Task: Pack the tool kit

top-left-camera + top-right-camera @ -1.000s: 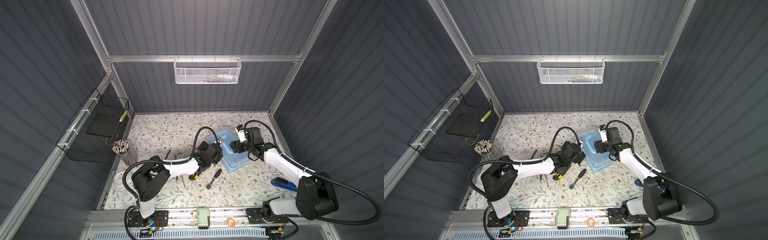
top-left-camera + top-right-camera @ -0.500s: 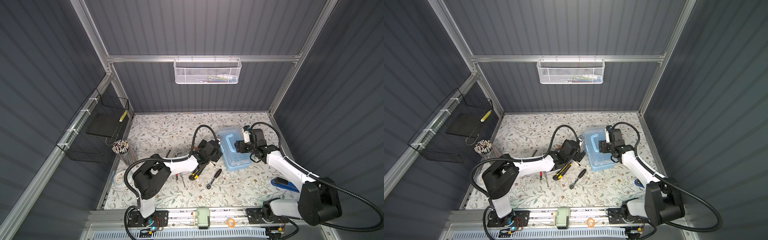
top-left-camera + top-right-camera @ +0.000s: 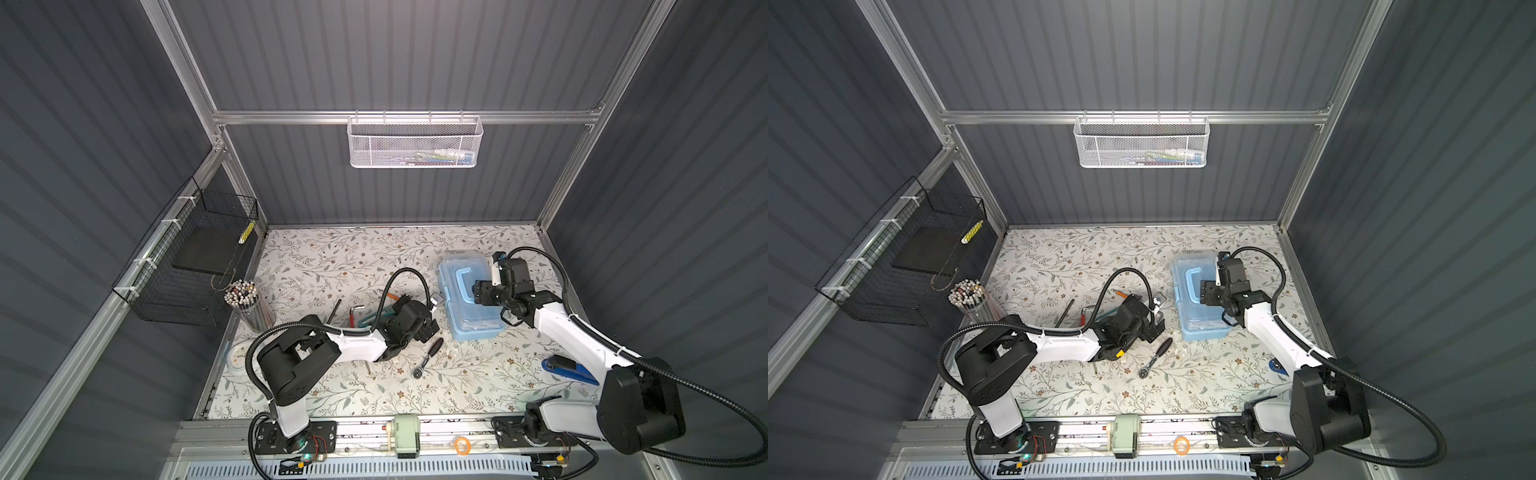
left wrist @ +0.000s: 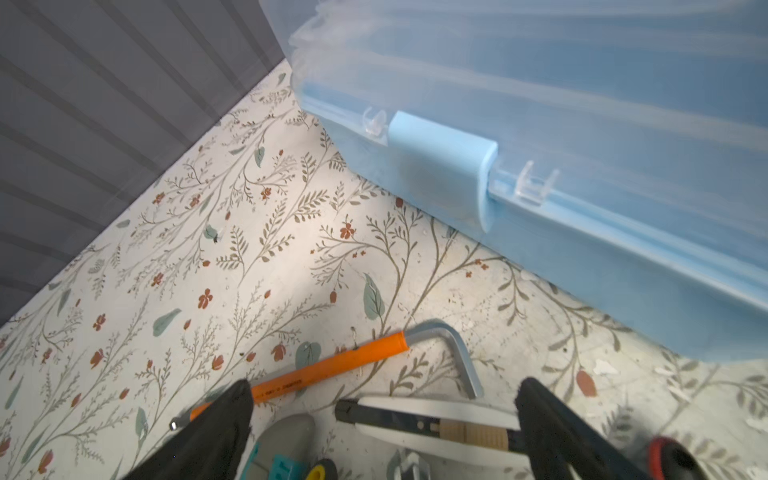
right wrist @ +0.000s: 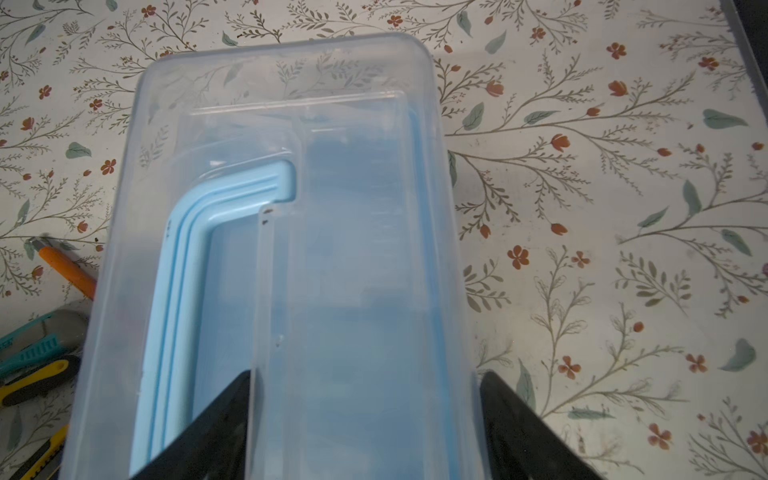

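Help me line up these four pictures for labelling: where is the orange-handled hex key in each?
In a top view: hex key on the mat, left of the blue box.
In a top view: same place, left of the box.
Left wrist: on the mat, apart from the box wall.
Right wrist: its orange end shows beside the box lid.
Shared landmark: the blue box.
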